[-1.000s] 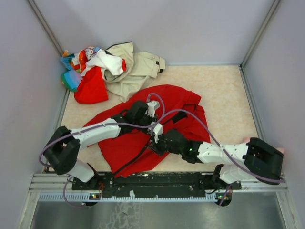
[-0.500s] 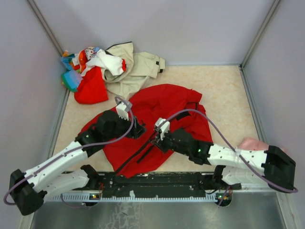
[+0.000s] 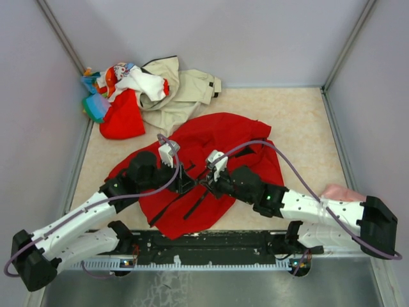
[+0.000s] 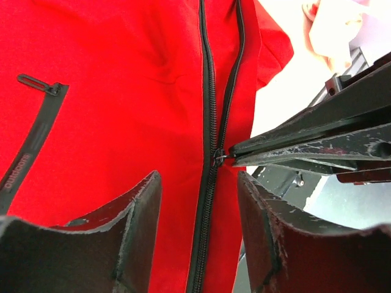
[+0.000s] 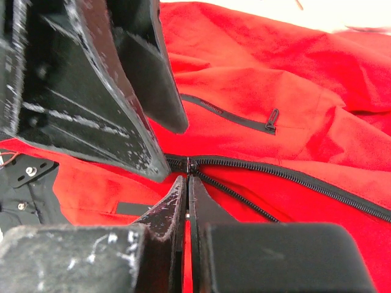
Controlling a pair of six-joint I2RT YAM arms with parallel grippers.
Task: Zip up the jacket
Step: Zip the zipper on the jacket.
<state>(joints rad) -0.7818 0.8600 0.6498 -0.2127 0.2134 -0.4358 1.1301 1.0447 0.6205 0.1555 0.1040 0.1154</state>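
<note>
The red jacket [image 3: 220,137] lies spread in the middle of the table, its black front zipper [image 4: 208,91] running toward the near edge. My right gripper [image 3: 206,181] is shut on the zipper pull at the slider [image 5: 192,166]; the teeth are joined on one side of it and split on the other. In the left wrist view its fingers [image 4: 293,143] reach in from the right to the slider [image 4: 217,159]. My left gripper [image 3: 183,180] is open, its fingertips straddling the joined zipper [image 4: 197,183] just below the slider and gripping nothing.
A pile of clothes sits at the back left: a beige jacket [image 3: 185,89], a small red garment [image 3: 121,119] and mixed colourful items [image 3: 118,77]. A pink cloth [image 3: 342,192] lies by the right arm. Grey walls enclose the table; a black rail [image 3: 211,240] runs along the near edge.
My left gripper rose and moved left, staying near the zipper beside the right gripper. The right gripper stayed shut at the slider, rising too.
</note>
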